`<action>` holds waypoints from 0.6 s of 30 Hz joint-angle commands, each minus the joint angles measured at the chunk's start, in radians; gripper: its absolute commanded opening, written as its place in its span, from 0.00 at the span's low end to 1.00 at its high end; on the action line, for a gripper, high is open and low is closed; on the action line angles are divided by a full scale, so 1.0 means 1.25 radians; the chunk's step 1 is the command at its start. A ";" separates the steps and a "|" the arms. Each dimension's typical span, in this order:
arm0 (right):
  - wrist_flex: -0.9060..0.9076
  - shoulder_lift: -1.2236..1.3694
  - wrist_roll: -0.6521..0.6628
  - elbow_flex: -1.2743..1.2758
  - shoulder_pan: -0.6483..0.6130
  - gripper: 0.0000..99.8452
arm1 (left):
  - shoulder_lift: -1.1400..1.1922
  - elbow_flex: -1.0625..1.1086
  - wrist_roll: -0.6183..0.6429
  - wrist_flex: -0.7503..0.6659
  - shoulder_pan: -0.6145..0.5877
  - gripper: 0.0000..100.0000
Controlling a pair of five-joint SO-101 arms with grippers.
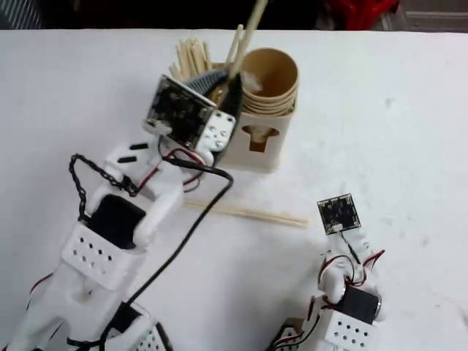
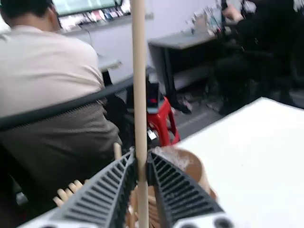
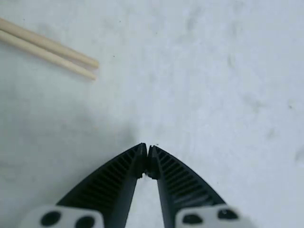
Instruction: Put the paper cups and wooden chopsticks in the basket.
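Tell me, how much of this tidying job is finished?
Done: a stack of paper cups sits in the basket, with several chopsticks standing in its other compartment. In hand: the left gripper is shut on one chopstick, held over the basket. To do: a pair of chopsticks lies on the table; the right gripper, shut and empty, hangs near their tips.

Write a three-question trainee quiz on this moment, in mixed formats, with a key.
1. True or false: the left gripper is shut on a chopstick held upright.
2. Multiple choice: how many loose chopsticks lie on the table? A) two B) five C) none
3. Fill in: the paper cups sit stacked inside the ____.

Key: 1 true; 2 A; 3 basket.
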 commanded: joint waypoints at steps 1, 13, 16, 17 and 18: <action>0.003 -0.007 0.004 0.005 0.004 0.02 | 0.002 -0.011 -0.007 -0.221 -0.057 0.02; 0.003 -0.007 0.004 0.005 0.004 0.02 | 0.348 -0.144 0.087 -0.280 -0.155 0.02; 0.003 -0.007 0.004 0.005 0.004 0.02 | 0.352 -0.112 0.108 -0.285 -0.159 0.02; 0.003 -0.007 0.004 0.005 0.004 0.02 | 0.346 -0.097 0.108 -0.285 -0.155 0.02; 0.003 -0.007 0.004 0.005 0.004 0.02 | 0.337 -0.083 0.108 -0.285 -0.152 0.02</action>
